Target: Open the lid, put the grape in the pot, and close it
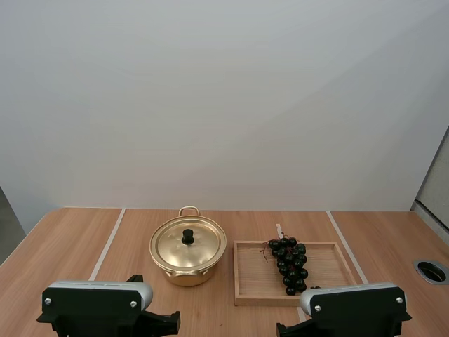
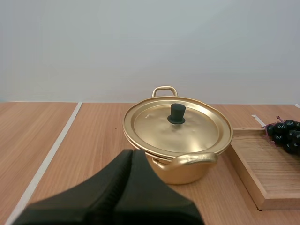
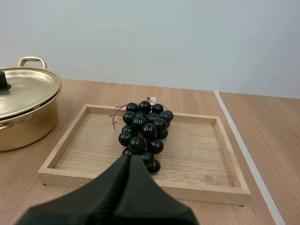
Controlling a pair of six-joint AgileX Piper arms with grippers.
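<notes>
Left gripper (image 2: 132,154): fingers together in one dark wedge, holding nothing, low over the table (image 1: 70,246) just short of the pot (image 1: 187,263). Right gripper (image 3: 130,159): likewise closed and empty, tip at the near rim of the wooden tray (image 1: 245,281). Count: one gold pot, one lid (image 1: 188,247) seated flat on it with one black knob (image 1: 188,236), two loop handles, far (image 1: 189,210) and near (image 2: 192,161); one tray; one bunch of grapes (image 1: 290,263), dark, lying in the tray near its middle. Two pale strips (image 1: 106,242) run across the wood, and one round grommet (image 1: 430,270) sits at the far right. Pot stands just left of the tray with a narrow gap, not touching. Bare wood lies to the left of the pot and to the right of the tray; bare tray floor flanks the bunch, more of it on the side away from the pot. Lid hides the pot's inside. Right wedge covers the nearest grapes in the right wrist view. A small pale bit (image 1: 278,228) at the tray's far rim is too small to make out.
</notes>
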